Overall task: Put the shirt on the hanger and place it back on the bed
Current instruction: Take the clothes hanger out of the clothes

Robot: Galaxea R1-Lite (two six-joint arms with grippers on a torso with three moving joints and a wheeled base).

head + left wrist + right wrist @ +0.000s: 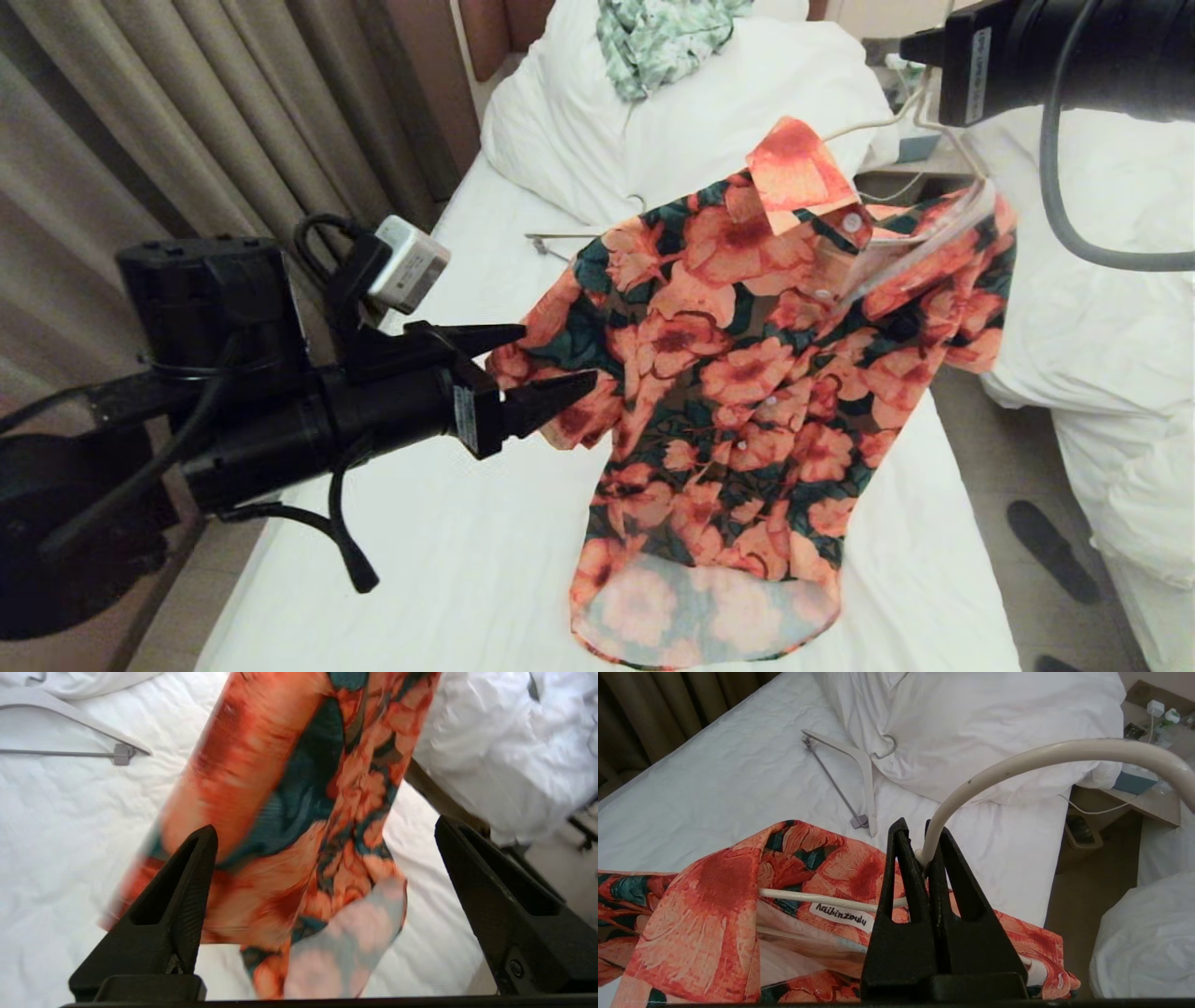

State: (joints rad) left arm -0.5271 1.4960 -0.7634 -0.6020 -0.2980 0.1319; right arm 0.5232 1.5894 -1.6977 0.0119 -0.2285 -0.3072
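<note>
Head view: my left gripper [537, 364] stands at the shirt [747, 392] sleeve, its fingers spread apart with the sleeve edge lying between them but not pinched. The shirt hangs above the bed [448, 560], its hem draping onto the white sheet, so the weight is carried from above. My right arm enters at the upper corner, where the thin cream hanger [920, 112] rises from the collar. A pale green patterned garment [663, 37] lies on the pillow [579, 121], and a second, thicker hanger [569, 238] rests on the sheet beside the pillow; neither is involved in this step.

Left wrist view: both fingers [182, 896] stand wide, one on each side of the sleeve fabric. I judge the sleeve is free to drop and hang straight.

Right wrist view: my right gripper [927, 858] is clamped on the hanger at the base of its hook, jaws fully together around the wire. This grip suspends the whole garment. The hanger's arm runs inside the collar, past the neck label [841, 915], so the shirt appears seated on at least that shoulder. Remaining, by my estimate: lower the hung shirt flat onto the bed.
</note>
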